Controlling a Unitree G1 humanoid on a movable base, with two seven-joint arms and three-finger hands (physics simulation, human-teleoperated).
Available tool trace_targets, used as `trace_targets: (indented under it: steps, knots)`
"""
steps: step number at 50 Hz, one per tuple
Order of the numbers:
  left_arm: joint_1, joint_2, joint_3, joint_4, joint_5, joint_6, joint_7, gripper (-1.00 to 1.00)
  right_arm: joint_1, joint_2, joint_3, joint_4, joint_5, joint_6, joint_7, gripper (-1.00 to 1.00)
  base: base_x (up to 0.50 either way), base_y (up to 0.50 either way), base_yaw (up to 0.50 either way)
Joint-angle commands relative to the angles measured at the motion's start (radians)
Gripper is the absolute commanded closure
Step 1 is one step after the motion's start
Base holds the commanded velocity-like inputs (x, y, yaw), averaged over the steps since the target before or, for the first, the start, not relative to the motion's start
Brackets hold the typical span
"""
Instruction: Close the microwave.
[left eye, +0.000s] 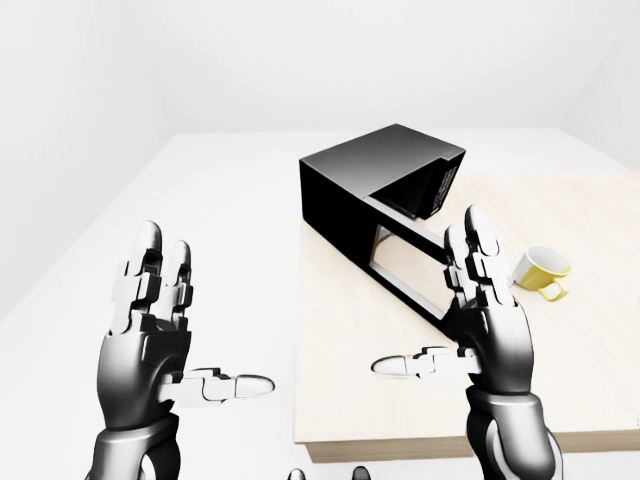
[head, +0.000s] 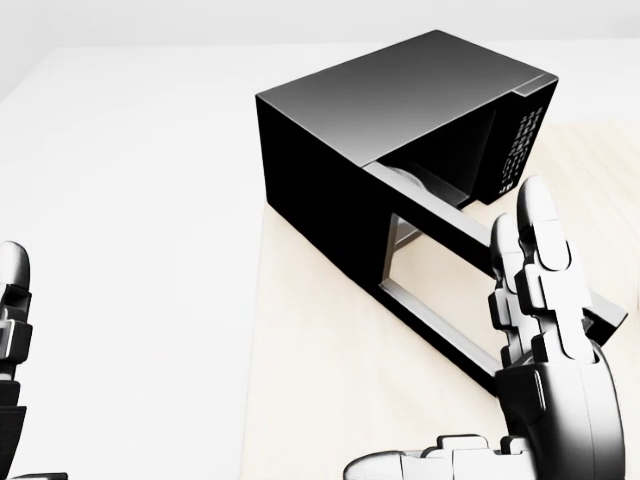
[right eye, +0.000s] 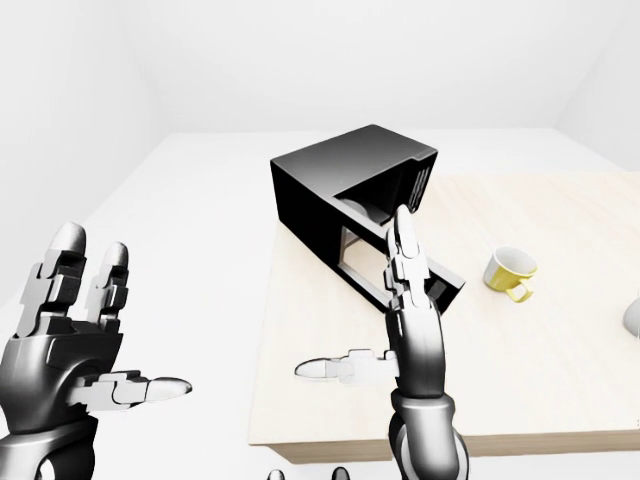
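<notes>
Here the right hand (left eye: 485, 330) is raised with its fingers straight and spread, thumb stuck out toward the left of the left-eye view, gripping nothing; in that view its fingertips overlap the free end of the microwave door (right eye: 400, 262), though whether they touch it cannot be told. The left hand (left eye: 150, 335) is raised the same way at the left of the view, fingers splayed and empty, over the white floor (left eye: 220, 220) and well apart from the table (right eye: 560, 370). The black microwave (head: 390, 120) sits on the table's left corner, turned at an angle, its door swung wide open with the window and cavity showing. The keypad (head: 520, 140) faces the right of the head view. A yellow mug (right eye: 508, 272) stands on the table to the right of the door, apart from it.
</notes>
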Motion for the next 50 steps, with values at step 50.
trace_targets:
  steps: [50]
  knots:
    - [-0.012, 0.0, 0.007, 0.015, -0.01, 0.0, 0.011, -1.0, -0.079, 0.006, 0.052, 0.326, -0.035, 0.0, -0.001, -1.0, 0.13, 0.02, 0.0]
